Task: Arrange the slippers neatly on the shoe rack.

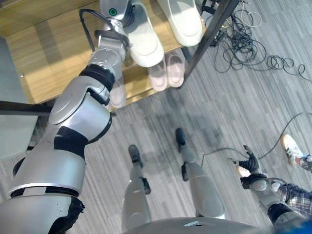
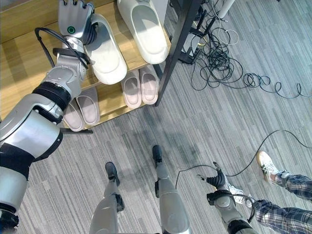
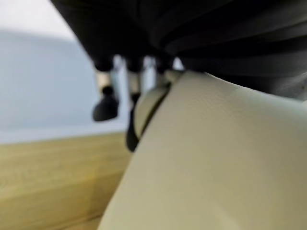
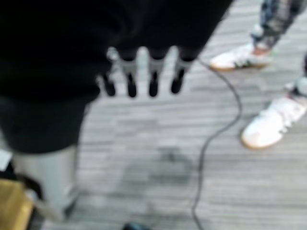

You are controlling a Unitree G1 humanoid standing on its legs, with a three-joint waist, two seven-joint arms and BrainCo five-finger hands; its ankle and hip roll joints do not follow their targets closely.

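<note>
On the top shelf of the shoe rack (image 2: pixel 19 73), the left robot hand (image 2: pixel 74 19) lies over the heel end of a cream slipper (image 2: pixel 108 53). Its wrist view has the silver, dark-tipped fingers (image 3: pixel 106 108) reaching past the slipper's edge, but whether they curl round it cannot be told. Just beside that robot hand, on the side away from the arm, a second cream slipper (image 2: pixel 146 31) lies on the same shelf, near the rack's dark post (image 2: pixel 173 48). Below the hand, on the lower shelf, sit a pale pink pair (image 2: pixel 140 87) and a greyer pair (image 2: pixel 82 111). The right robot hand (image 2: pixel 217 181) hangs low over the grey floor (image 2: pixel 219 122), well apart from the rack, fingers (image 4: pixel 153 76) straight and loose, holding nothing. Near it stand a person's white sneakers (image 4: pixel 268 127).
</note>
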